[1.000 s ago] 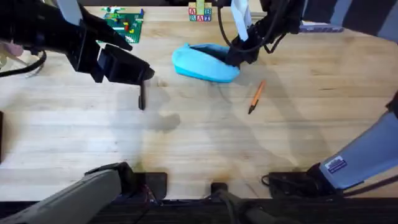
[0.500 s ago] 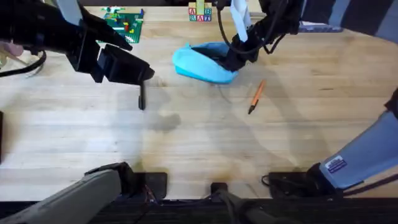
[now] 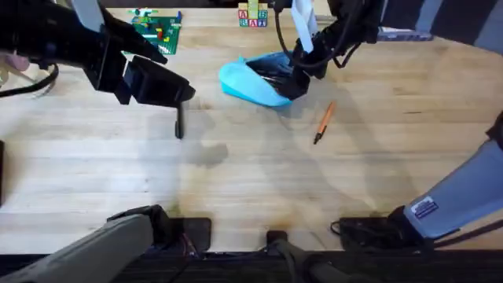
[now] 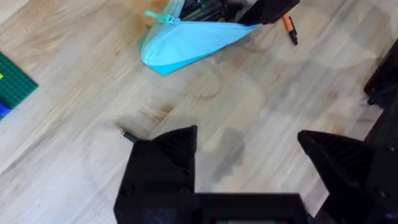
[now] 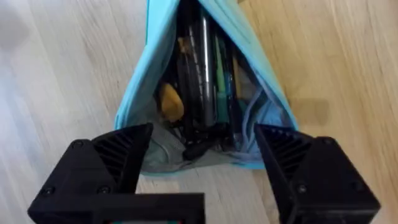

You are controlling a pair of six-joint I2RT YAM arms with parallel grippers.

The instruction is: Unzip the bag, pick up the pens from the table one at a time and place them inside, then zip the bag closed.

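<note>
One light blue bag [image 3: 255, 80], unzipped, mouth agape w/ dark pens inside. Orange pen [image 3: 324, 122] on tabletop [image 3: 259, 181] nearby. Right gripper [image 5: 202, 158] jaws spread at bag mouth; left gripper [image 4: 249, 165] jaws spread, empty.

Green brick baseplate [image 3: 159, 30], lettered toy blocks [image 3: 252, 16] at far edge; dark behind.

A: Bag [image 3: 255, 81] colour?
B: Light blue, dark inside. Pens: one orange [image 3: 324, 120] with dark tip, one black [image 3: 179, 123].
A: Worktop [image 3: 251, 181]?
B: Pale wood, plank grain. Both end effectors black, left [image 4: 249, 168] and right [image 5: 202, 171]. Green brick plate [image 3: 158, 30] at the back.
</note>
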